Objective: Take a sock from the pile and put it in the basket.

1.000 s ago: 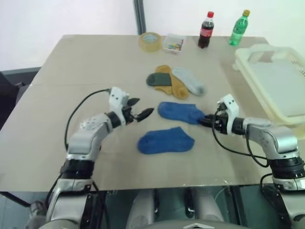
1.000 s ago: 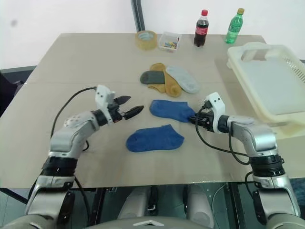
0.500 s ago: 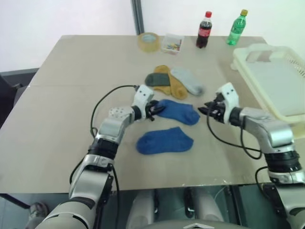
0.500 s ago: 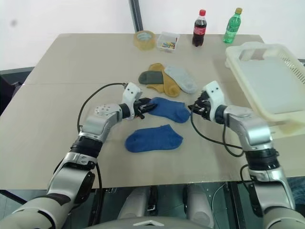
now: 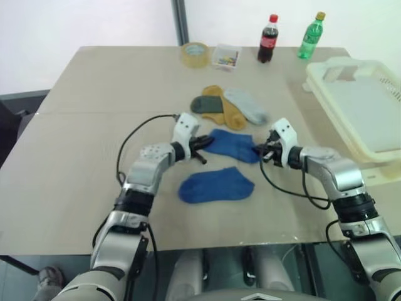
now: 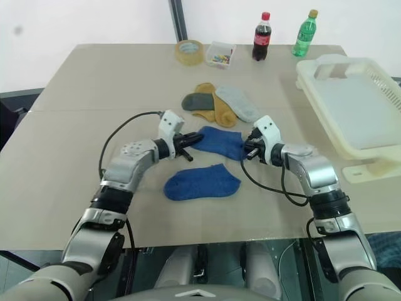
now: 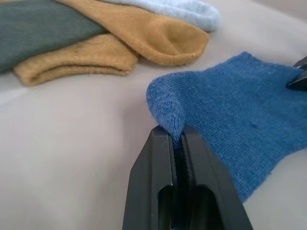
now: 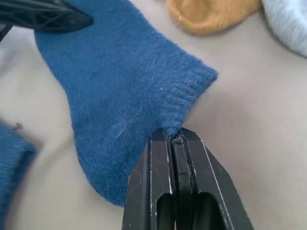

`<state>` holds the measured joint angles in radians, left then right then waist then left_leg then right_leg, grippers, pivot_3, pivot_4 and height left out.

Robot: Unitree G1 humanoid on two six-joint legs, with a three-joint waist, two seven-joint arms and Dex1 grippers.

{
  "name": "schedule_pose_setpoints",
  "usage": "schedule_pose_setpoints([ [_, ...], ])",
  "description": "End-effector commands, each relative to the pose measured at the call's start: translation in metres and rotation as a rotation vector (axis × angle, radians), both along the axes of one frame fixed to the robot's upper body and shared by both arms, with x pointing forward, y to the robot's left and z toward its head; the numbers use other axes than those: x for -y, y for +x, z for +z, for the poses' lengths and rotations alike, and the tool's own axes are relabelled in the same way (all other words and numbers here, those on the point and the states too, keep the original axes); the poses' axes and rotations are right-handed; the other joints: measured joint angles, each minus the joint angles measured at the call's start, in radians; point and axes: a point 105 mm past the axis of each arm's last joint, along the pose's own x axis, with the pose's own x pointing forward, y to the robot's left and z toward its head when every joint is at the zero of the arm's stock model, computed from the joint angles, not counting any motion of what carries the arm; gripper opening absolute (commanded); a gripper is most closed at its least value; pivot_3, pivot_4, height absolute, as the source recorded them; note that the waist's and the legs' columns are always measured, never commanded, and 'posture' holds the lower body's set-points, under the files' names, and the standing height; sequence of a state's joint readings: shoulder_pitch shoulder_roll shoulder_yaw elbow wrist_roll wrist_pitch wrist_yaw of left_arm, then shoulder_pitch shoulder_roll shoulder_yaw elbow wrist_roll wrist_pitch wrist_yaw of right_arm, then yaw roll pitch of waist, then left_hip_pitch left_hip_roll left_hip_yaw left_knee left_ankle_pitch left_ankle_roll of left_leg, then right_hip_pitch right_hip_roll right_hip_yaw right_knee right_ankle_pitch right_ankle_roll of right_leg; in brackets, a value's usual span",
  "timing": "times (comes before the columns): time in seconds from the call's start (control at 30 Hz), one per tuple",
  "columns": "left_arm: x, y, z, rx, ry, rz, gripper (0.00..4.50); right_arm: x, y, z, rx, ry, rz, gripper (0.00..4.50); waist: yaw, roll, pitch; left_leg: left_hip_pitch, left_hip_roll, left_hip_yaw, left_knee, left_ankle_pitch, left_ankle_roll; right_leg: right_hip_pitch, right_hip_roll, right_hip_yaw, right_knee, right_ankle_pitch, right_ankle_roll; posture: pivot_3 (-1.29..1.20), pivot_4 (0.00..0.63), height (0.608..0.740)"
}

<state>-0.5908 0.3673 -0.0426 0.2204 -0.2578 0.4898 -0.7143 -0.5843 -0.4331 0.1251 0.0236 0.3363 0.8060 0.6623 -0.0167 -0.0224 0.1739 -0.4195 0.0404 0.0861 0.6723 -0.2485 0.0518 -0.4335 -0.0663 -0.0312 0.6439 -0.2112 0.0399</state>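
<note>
While both grippers pinch the same blue sock (image 5: 233, 145), it lies flat mid-table: left gripper (image 7: 178, 139) has jaws pressed together on the toe end, right gripper (image 8: 171, 136) jaws pressed together on the ribbed cuff edge. Sock is plain blue knit, ankle cut, slightly bunched where the left pinches it.

Count: 2 blue socks, the 2nd (image 5: 216, 186) loose, nearer the table's front edge, apart from the held one. Behind them the pile (image 5: 229, 106): 1 dark green, 2 mustard, 1 light grey, overlapping. So 6 socks total.

1 basket (image 5: 363, 106), cream, w/ slotted sides, at the table's right edge, well apart from the socks. At the far edge: 1 tape roll (image 5: 196, 53), 1 clear box (image 5: 228, 56), 2 bottles, cola (image 5: 269, 39) & green (image 5: 312, 36).
</note>
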Motion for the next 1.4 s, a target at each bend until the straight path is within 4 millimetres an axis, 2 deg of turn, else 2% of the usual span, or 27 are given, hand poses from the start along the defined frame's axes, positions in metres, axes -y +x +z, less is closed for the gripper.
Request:
schedule_pose_setpoints([
  [0.03,-0.018,-0.031,0.043,0.080,-0.073,-0.016,0.00,-0.009,-0.024,0.047,0.087,0.088,0.097,0.02,0.000,0.000,0.000,0.000,0.000,0.000,0.000,0.000,0.000,0.000,0.000,0.000,0.000,0.000,0.000,0.00,0.150,0.740],
  [0.17,-0.034,-0.078,0.043,0.031,-0.059,-0.016,0.00,-0.019,-0.056,0.047,0.062,0.082,0.182,0.02,0.003,0.000,0.000,-0.001,0.001,-0.002,-0.002,0.000,-0.001,-0.002,-0.001,-0.001,-0.001,0.000,0.000,0.00,0.150,0.740],
  [0.23,-0.036,-0.098,0.039,-0.003,-0.049,-0.021,0.00,-0.021,-0.063,0.043,0.048,0.073,0.184,0.02,0.006,0.000,0.000,-0.001,0.000,-0.002,-0.002,0.000,-0.001,0.000,-0.003,-0.002,-0.002,0.000,0.000,0.00,0.150,0.740],
  [0.33,-0.035,-0.116,0.029,-0.055,-0.035,-0.026,0.00,-0.022,-0.070,0.035,0.026,0.049,0.183,0.02,0.014,0.000,0.000,-0.001,-0.002,-0.004,0.001,-0.002,0.004,0.002,-0.005,-0.004,-0.001,0.000,0.000,0.00,0.150,0.740],
  [0.43,-0.037,-0.125,0.014,-0.106,-0.016,-0.009,0.00,-0.021,-0.079,0.025,-0.003,0.020,0.194,0.02,0.012,0.000,0.000,0.004,-0.002,-0.004,0.003,-0.003,0.004,0.006,-0.004,-0.004,-0.001,-0.003,-0.004,0.00,0.150,0.740],
  [0.63,-0.036,-0.121,-0.002,-0.148,-0.024,0.033,0.00,-0.015,-0.082,0.013,-0.022,-0.034,0.192,0.02,0.010,0.000,0.000,0.004,-0.002,-0.004,0.003,-0.003,0.004,0.006,-0.003,-0.004,0.000,-0.003,-0.004,0.00,0.150,0.740],
  [0.73,-0.034,-0.112,-0.003,-0.146,-0.049,0.040,1.06,-0.013,-0.080,0.009,-0.024,-0.045,0.184,0.00,0.010,0.000,0.000,0.003,-0.002,-0.004,0.003,-0.003,0.004,0.006,-0.003,-0.003,0.000,-0.003,-0.004,0.00,0.150,0.740],
  [0.87,-0.030,-0.117,-0.007,-0.164,-0.034,-0.004,3.00,-0.010,-0.082,0.005,-0.024,-0.066,0.196,0.00,0.010,-0.001,-0.001,0.003,-0.002,-0.004,0.003,-0.003,0.005,0.006,-0.003,-0.004,0.000,-0.003,-0.004,0.00,0.150,0.740],
  [0.97,-0.031,-0.123,-0.009,-0.175,-0.028,-0.023,4.40,-0.007,-0.082,0.005,-0.010,-0.085,0.194,0.98,0.009,-0.001,-0.001,0.003,-0.002,-0.004,0.003,-0.003,0.005,0.006,-0.003,-0.004,-0.001,-0.003,-0.004,0.00,0.150,0.740],
  [1.03,-0.034,-0.125,-0.010,-0.179,-0.021,-0.024,4.50,-0.005,-0.083,0.007,0.012,-0.094,0.192,1.98,0.009,-0.001,-0.001,0.003,-0.002,-0.004,0.003,-0.003,0.005,0.006,-0.003,-0.003,-0.001,-0.003,-0.004,0.00,0.150,0.740],
  [1.23,-0.057,-0.134,-0.012,-0.193,-0.026,-0.032,4.50,0.001,-0.089,0.014,0.062,-0.110,0.203,1.98,0.007,0.000,-0.001,0.003,-0.001,-0.004,0.002,-0.003,0.004,0.005,-0.004,-0.004,-0.001,-0.003,-0.004,0.00,0.150,0.740],
  [1.33,-0.063,-0.140,-0.014,-0.217,-0.036,-0.052,4.50,0.004,-0.089,0.017,0.077,-0.105,0.207,1.26,0.007,0.000,0.000,0.003,-0.001,-0.004,0.002,-0.003,0.004,0.005,-0.004,-0.004,-0.001,-0.003,-0.004,0.00,0.150,0.740],
  [1.4,-0.068,-0.144,-0.020,-0.258,-0.015,-0.065,4.50,0.003,-0.091,0.026,0.111,-0.087,0.247,0.33,0.007,0.000,0.000,0.003,-0.001,-0.003,0.002,-0.003,0.004,0.004,-0.004,-0.003,-0.001,-0.003,-0.004,0.00,0.150,0.740],
])
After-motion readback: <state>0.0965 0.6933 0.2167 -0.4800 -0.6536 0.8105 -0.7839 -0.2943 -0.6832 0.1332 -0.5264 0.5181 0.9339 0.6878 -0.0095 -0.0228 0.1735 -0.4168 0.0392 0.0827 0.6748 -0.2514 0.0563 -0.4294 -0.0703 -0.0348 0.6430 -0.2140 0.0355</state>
